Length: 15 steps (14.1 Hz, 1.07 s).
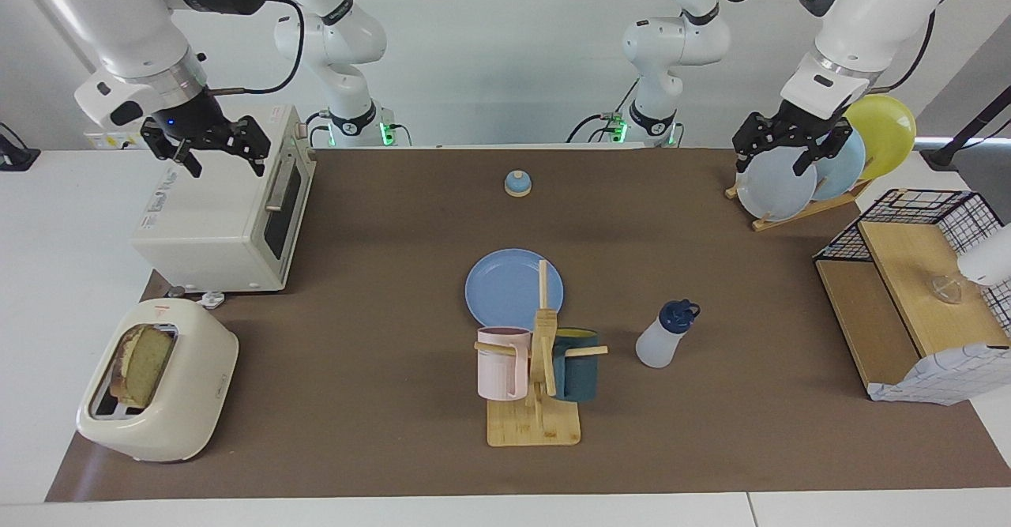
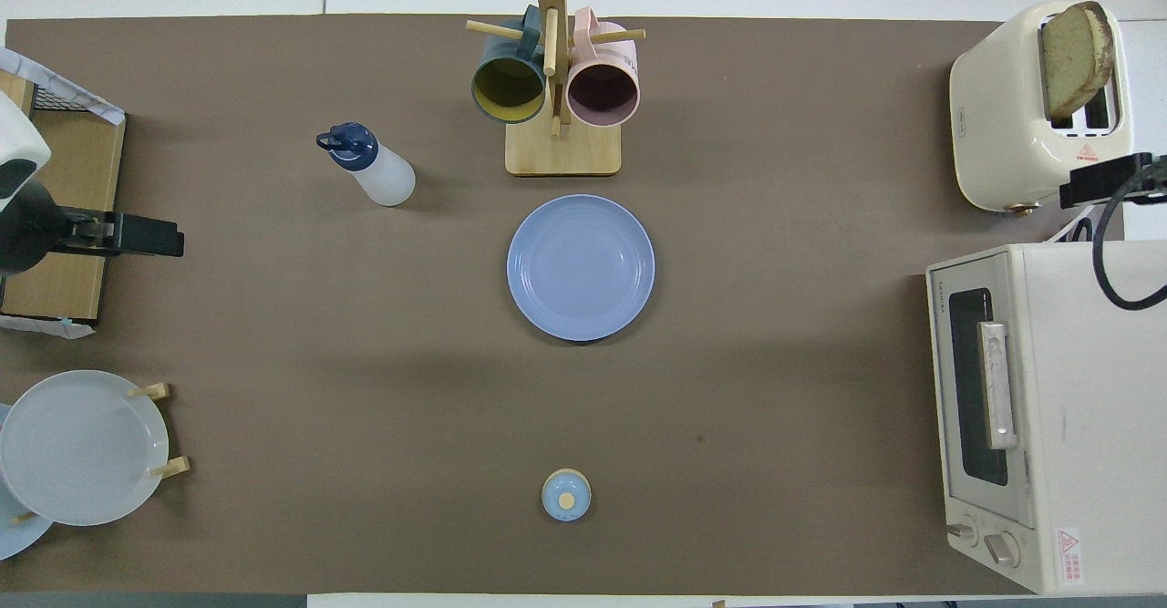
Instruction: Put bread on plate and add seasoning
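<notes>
Speckled square bread (image 1: pixel 140 363) stands upright in the glossy cream toaster (image 1: pixel 158 381) at the right arm's end. Matte round blue plate (image 1: pixel 505 286) lies mid-surface, a wooden mug rack (image 1: pixel 537 389) just beside it. Translucent seasoning bottle (image 1: pixel 666 334) stands nearby. Left gripper (image 1: pixel 772 150) hangs released near the wooden shelf; right gripper (image 1: pixel 207 146) released over the boxy oven (image 1: pixel 221 211).

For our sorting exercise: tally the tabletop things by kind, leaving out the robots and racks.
Plates: 4 (blue plate, three racked)
Mugs: 2
Bottle: 1
Bread: 1
Toaster: 1
Oven: 1
Bell: 1
Total: 11
</notes>
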Each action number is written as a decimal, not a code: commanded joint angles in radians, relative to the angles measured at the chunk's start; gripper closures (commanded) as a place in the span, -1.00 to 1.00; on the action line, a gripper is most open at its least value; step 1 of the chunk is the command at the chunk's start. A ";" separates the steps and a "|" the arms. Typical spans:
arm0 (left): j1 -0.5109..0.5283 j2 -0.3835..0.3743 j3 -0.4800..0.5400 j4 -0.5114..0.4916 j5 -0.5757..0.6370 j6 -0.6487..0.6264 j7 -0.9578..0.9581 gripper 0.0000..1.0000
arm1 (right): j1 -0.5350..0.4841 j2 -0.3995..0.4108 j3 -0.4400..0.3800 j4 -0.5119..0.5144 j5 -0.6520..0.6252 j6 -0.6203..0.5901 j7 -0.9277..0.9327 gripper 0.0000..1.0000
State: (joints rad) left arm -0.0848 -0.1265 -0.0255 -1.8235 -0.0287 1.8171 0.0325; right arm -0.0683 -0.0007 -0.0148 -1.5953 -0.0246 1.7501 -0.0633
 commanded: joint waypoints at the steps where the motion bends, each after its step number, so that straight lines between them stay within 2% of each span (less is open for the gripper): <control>1: -0.033 -0.113 0.004 -0.205 -0.007 0.184 -0.057 -1.00 | -0.008 -0.004 0.004 -0.047 0.003 0.173 -0.020 -1.00; 3: -0.061 -0.140 0.004 -0.276 -0.007 0.263 -0.060 -1.00 | -0.008 -0.001 0.004 -0.083 0.002 0.277 -0.035 -1.00; 4: -0.064 -0.148 0.004 -0.296 -0.007 0.284 -0.059 -1.00 | -0.014 0.013 0.004 -0.104 -0.006 0.339 -0.042 -0.93; 5: -0.079 -0.162 0.004 -0.325 -0.007 0.313 -0.060 -1.00 | -0.037 0.043 0.004 -0.115 -0.012 0.400 -0.047 -0.92; 9: -0.151 -0.234 0.004 -0.520 -0.007 0.565 -0.163 -1.00 | -0.068 0.171 0.004 -0.107 -0.034 0.577 -0.149 -0.92; 11: -0.177 -0.226 -0.005 -0.551 -0.007 0.634 -0.215 -1.00 | -0.094 0.212 0.004 -0.107 -0.041 0.640 -0.191 -0.92; 15: -0.181 -0.220 -0.069 -0.652 -0.007 0.838 -0.270 -1.00 | -0.097 0.245 0.004 -0.107 -0.052 0.677 -0.196 -0.84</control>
State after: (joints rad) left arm -0.2585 -0.3193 -0.0780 -2.4048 -0.0287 2.5626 -0.2118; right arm -0.1533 0.2344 -0.0200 -1.7049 -0.0626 2.4037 -0.2408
